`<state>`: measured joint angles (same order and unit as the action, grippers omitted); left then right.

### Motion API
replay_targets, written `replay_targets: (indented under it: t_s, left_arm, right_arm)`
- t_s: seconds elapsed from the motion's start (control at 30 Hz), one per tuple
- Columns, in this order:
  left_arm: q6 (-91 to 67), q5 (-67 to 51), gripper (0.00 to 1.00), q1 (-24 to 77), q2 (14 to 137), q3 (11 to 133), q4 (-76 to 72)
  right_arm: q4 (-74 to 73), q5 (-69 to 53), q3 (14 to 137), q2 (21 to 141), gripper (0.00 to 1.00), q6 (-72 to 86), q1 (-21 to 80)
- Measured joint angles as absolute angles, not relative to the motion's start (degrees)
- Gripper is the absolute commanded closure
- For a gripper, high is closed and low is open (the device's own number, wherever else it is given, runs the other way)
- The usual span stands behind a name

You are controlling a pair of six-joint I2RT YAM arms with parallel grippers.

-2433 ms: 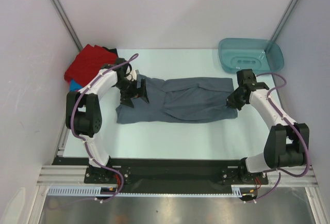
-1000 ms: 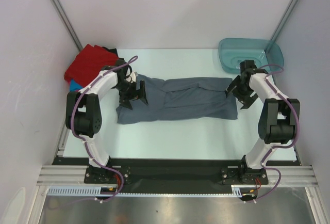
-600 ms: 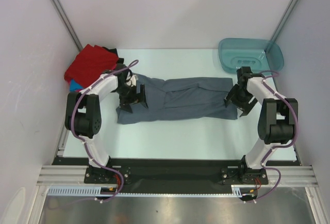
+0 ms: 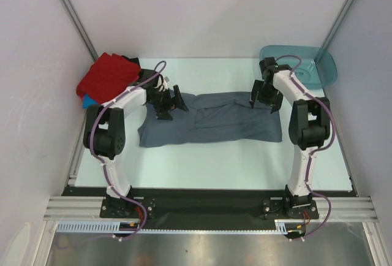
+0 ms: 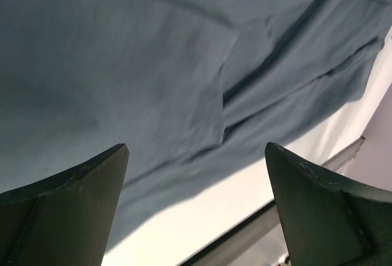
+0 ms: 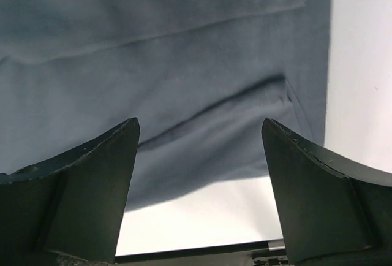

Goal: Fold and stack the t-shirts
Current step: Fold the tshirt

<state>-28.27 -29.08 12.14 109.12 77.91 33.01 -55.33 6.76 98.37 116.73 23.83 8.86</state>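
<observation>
A slate grey-blue t-shirt [image 4: 214,122] lies folded into a long band across the middle of the table. My left gripper [image 4: 171,103] hovers over its far left corner, jaws open and nothing between them. In the left wrist view that gripper [image 5: 196,149] looks down on the shirt [image 5: 122,64] and its creased near edge. My right gripper [image 4: 264,97] is over the far right corner, also open and empty. The right wrist view shows that gripper [image 6: 200,125] above the cloth [image 6: 171,51] and its hem. A red shirt [image 4: 107,76] lies piled at the far left.
A teal plastic tub [image 4: 303,64] stands at the far right corner, just behind the right arm. Under the red shirt peek a bright blue one [image 4: 90,100] and a black one [image 4: 131,62]. White walls close in on three sides.
The right gripper swung from the shirt's right end to its far right corner. The left gripper shifted toward the far left corner. The shirt itself has not moved.
</observation>
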Motion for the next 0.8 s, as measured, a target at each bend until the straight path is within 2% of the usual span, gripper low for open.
replay_targets:
  t_s: [0.2, 0.43, 0.8]
  left_arm:
    - [-30.2, -27.8, 0.0, 14.2, 113.9, 82.5, 29.6]
    - [-32.1, -22.5, 0.0, 14.7, 115.8, 83.5, 29.1]
    - [-32.4, -12.5, 0.0, 14.9, 118.4, 87.1, 35.1]
  right_arm:
    - [-55.9, 5.7, 100.5, 123.0, 0.14, 22.2, 9.1]
    - [-56.2, 5.5, 108.6, 127.0, 0.14, 20.4, 9.5]
    - [-56.2, 3.5, 108.3, 131.4, 0.13, 18.8, 9.6]
